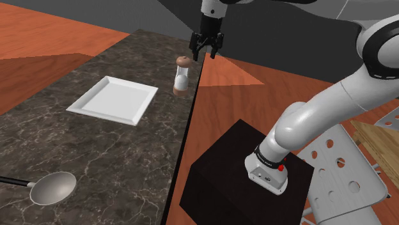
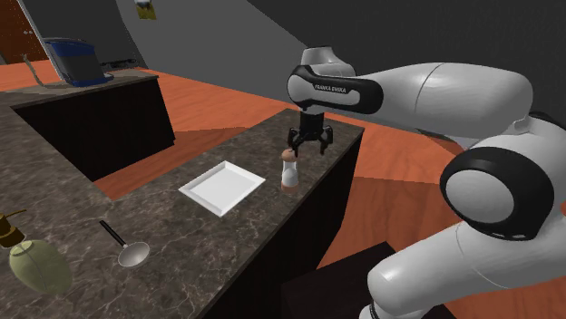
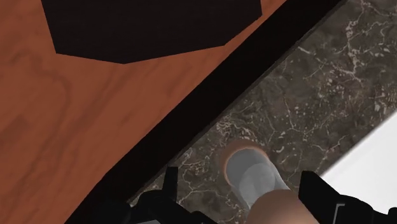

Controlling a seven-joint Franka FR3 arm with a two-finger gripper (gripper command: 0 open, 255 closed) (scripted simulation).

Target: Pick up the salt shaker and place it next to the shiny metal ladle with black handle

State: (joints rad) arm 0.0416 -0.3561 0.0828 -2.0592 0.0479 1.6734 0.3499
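The salt shaker (image 1: pixel 182 77) is standing upright near the bench (image 1: pixel 96 156) edge, just beside the white plate (image 1: pixel 112 100). The hand (image 1: pixel 206 55) is hovering just above it, spread open and gripping nothing. Grasp, lift and transfer are all remaining; the ladle (image 1: pixel 51 188) is lying well apart, beyond the plate

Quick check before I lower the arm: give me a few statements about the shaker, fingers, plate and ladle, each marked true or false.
1. The salt shaker stands upright near the dark counter's edge. True.
2. The fingers are shut on the shaker. False: they stand open above it, not touching.
3. The shaker sits on the white plate. False: it stands beside the plate, on the counter.
4. The ladle lies on the counter on the plate's far side from the shaker. True.
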